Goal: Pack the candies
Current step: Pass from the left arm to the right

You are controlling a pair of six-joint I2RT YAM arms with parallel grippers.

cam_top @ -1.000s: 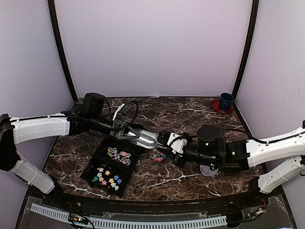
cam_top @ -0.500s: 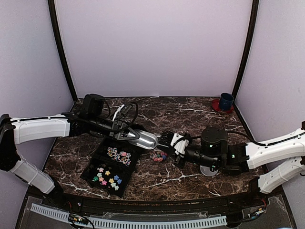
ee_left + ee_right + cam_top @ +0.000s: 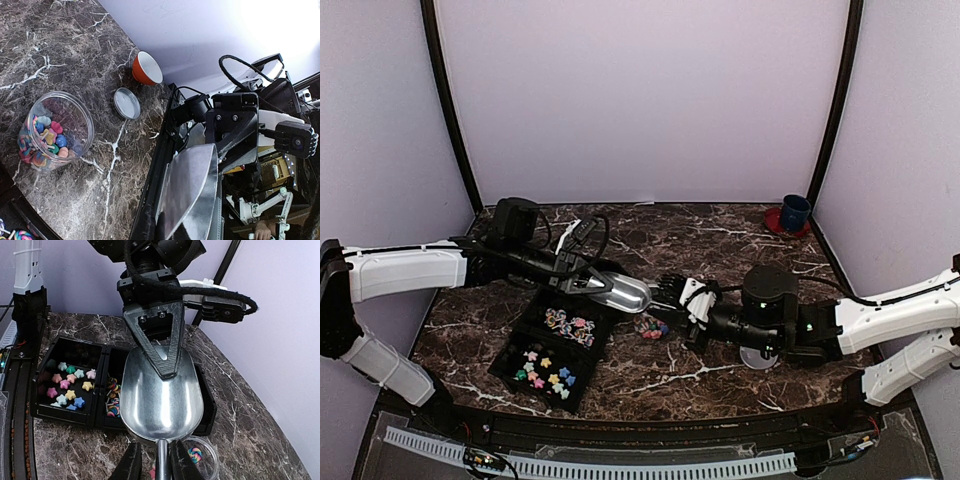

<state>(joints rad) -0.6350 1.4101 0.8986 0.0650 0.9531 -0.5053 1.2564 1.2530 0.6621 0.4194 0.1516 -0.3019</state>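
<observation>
Both arms stretch well above the surface and meet at the scoop.
Left fingers are clamped on the scoop's far end. Right fingers stand narrow astride its thin handle, cropped at the frame edge, so I cannot tell if they touch it. Candies fill two tray compartments and the clear jar; the scoop hides the third compartment.

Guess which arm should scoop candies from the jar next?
Probably right: the right end effector straddles the scoop handle, with the jar beside it. The left end effector only pinches its bowl.
</observation>
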